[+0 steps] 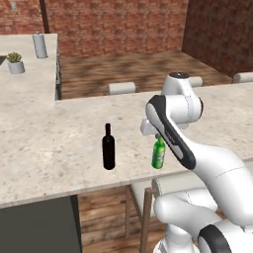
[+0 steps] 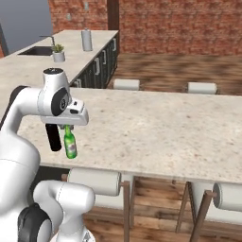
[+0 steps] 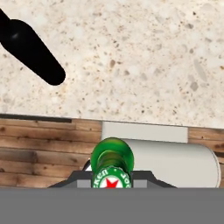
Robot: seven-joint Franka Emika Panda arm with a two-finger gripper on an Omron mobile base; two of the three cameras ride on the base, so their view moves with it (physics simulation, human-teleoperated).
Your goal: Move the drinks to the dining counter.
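Left base view shows the long dining counter (image 1: 59, 143), the black wine bottle (image 1: 108, 147) upright near its front edge, and beside it the green bottle (image 1: 158, 153) hanging just above the edge, its neck pinched in the gripper (image 1: 157, 138).

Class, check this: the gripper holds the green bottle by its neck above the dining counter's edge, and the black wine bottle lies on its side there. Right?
Not quite. The wine bottle stands upright on the counter, as the left base view shows. The gripper does hold the green bottle by its neck.
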